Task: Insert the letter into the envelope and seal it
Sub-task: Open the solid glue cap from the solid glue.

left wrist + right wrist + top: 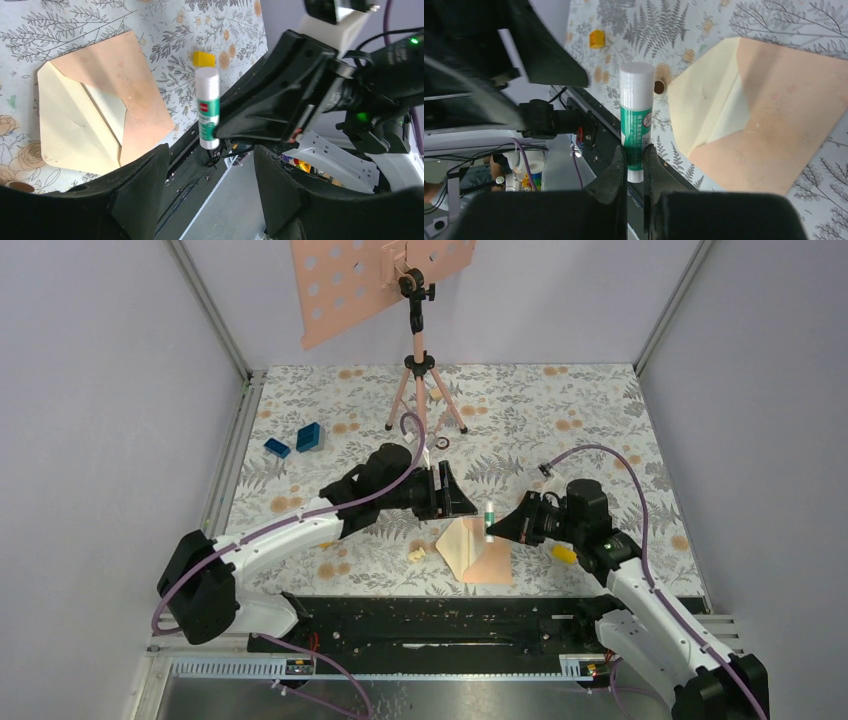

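Note:
The peach-pink envelope (484, 562) (125, 85) (784, 100) lies flat on the floral table with its cream flap open to the left. A pale strip shows in its mouth; I cannot tell whether that is the letter. A white and green glue stick (489, 518) (207, 100) (636, 105), cap on, stands upright above the envelope, with my right gripper (492, 530) (634, 152) shut on its lower end. Just left of the stick, my left gripper (458, 492) (210, 155) is open and holds nothing.
A perforated pink plate (350, 290) on a tripod (420, 390) stands at the back. Two blue blocks (308, 436) lie back left, and a yellow block (563, 554) (203, 58) (597, 38) lies right of the envelope. A black rail (440, 615) runs along the near edge.

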`<action>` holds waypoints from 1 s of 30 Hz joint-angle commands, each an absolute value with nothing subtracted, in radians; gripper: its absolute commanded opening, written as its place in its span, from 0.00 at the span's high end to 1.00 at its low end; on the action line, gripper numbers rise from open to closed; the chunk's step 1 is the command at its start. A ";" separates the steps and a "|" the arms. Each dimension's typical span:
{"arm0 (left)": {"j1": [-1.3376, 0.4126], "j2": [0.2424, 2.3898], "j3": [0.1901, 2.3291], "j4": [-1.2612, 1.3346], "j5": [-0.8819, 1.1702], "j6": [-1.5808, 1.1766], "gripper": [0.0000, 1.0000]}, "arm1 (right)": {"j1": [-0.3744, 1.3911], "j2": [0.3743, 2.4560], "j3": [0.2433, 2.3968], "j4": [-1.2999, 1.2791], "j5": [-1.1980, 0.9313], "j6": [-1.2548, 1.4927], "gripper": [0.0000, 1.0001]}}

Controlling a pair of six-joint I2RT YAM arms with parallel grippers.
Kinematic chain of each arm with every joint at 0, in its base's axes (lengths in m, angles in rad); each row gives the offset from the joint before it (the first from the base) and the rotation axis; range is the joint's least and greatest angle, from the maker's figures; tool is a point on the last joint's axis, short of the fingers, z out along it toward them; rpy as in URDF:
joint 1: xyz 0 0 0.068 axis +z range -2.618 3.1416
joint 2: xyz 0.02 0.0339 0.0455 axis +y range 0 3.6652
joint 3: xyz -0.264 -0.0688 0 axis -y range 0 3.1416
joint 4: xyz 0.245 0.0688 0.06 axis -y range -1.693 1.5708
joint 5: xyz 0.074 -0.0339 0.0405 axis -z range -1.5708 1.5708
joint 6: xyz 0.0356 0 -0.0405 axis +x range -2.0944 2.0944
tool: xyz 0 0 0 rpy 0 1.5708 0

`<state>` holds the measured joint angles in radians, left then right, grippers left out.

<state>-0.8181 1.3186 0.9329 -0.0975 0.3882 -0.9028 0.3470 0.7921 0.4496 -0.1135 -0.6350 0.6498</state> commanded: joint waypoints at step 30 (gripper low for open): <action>-0.871 1.512 0.966 0.183 0.420 -1.068 0.66 | 0.396 0.742 0.457 0.049 -0.709 0.741 1.00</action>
<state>-0.8669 1.5028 0.9344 0.1299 0.4713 -1.0519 0.3794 0.7528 0.4438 -0.0177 -0.6456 0.7315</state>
